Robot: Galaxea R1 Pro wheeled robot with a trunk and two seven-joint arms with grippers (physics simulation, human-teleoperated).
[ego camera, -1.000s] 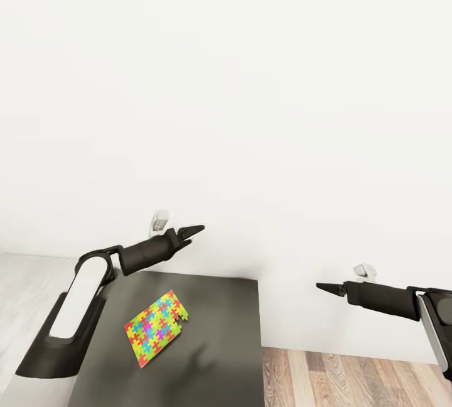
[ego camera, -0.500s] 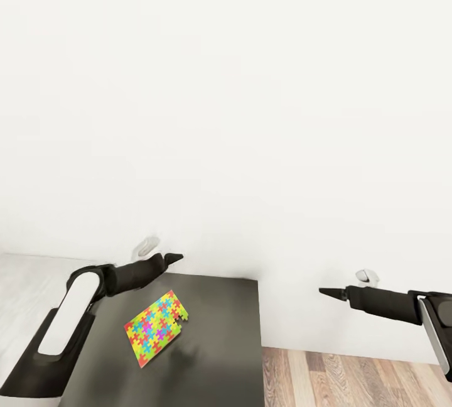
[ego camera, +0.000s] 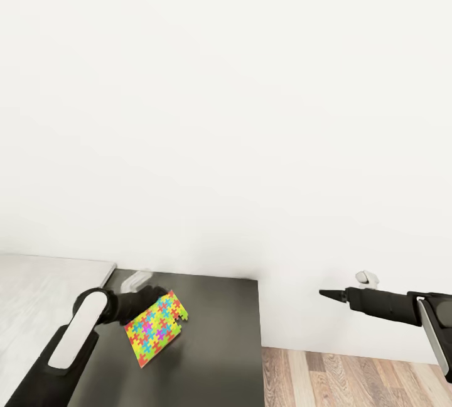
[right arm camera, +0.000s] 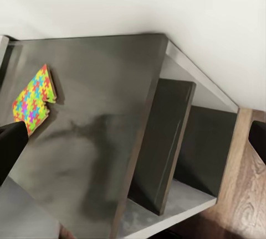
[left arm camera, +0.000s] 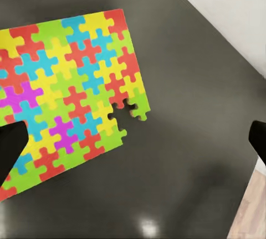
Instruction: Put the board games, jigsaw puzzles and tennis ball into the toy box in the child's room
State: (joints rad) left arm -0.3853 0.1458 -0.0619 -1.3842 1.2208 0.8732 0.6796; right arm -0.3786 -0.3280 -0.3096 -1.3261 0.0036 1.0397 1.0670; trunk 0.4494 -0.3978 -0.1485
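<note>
Now we lower our left gripper (ego camera: 164, 294), fingers spread wide, over the jigsaw puzzle (ego camera: 156, 327) lying flat on the dark cabinet top (ego camera: 220, 331); we should straddle one edge squarely before pinching, while our right gripper's (ego camera: 328, 294) opening we cannot tell.

Plain white wall (ego camera: 251, 112), wood-plank floor (ego camera: 351, 379), perhaps open shelving (right arm camera: 183, 156) below.

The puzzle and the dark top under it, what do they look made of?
The puzzle looks like flat printed card or foam: matte bright pieces, a thin edge, a notch missing. The dark top looks like smooth lacquered board or laminate: it shows soft glints and faint reflections. Neither is certain in a render.
</note>
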